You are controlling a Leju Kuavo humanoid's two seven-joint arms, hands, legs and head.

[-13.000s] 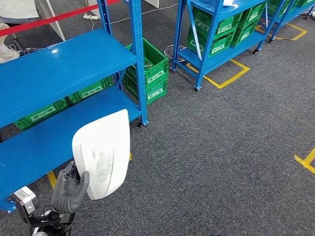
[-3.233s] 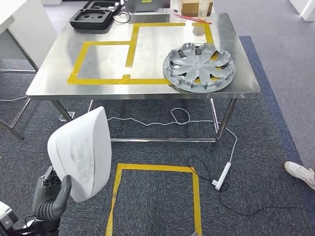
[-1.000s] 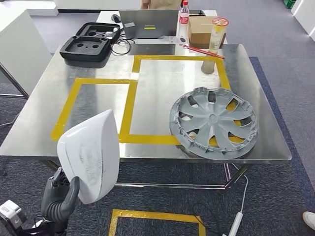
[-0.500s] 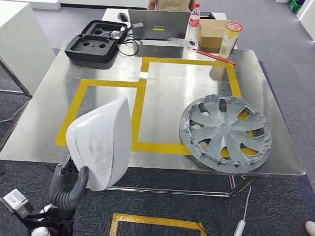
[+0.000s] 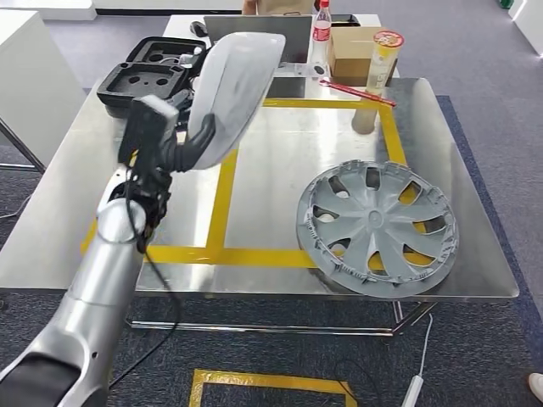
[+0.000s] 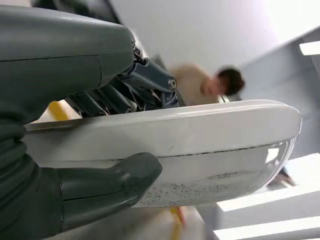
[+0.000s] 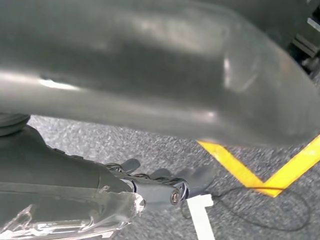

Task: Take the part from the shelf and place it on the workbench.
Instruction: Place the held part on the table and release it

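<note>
Part (image 5: 233,85), a white curved shell, is in the left hand (image 5: 186,148), held up in the air over the left half of the worktop (image 5: 288,178), not touching it. Thumb runs across the near face of the shell and the darker fingers (image 6: 124,95) sit on the far face, so the hand is clamped on the part. Left wrist view confirms: thumb (image 6: 113,187) under one side, fingers on the other, shell edge sandwiched between. Silver left arm (image 5: 103,280) reaches up from bottom left, over the worktop's near edge.

Worktop is bare steel with yellow tape (image 5: 224,199) marking rectangular zones. Part hangs above the left zone, near the tape line dividing left from middle.

Grey hubcap (image 5: 377,225) lies flat on the right side of the worktop, overlapping the tape, well apart from the part.

Far edge of the worktop: black foam tray (image 5: 144,80) at left, laptop (image 5: 301,38), a bottle (image 5: 322,25) with red label, cardboard box (image 5: 352,47), a cup (image 5: 381,55) with red rim, and a red stick (image 5: 355,91) lying flat in front of the box.

Right hand (image 7: 166,187): right wrist view shows dark fingers stretched out over grey carpet (image 7: 113,145) with yellow tape, nothing visibly in them; can't tell whether they are spread or together.

Person in a tan top (image 6: 196,82) visible, blurred, behind the part in the left wrist view.
</note>
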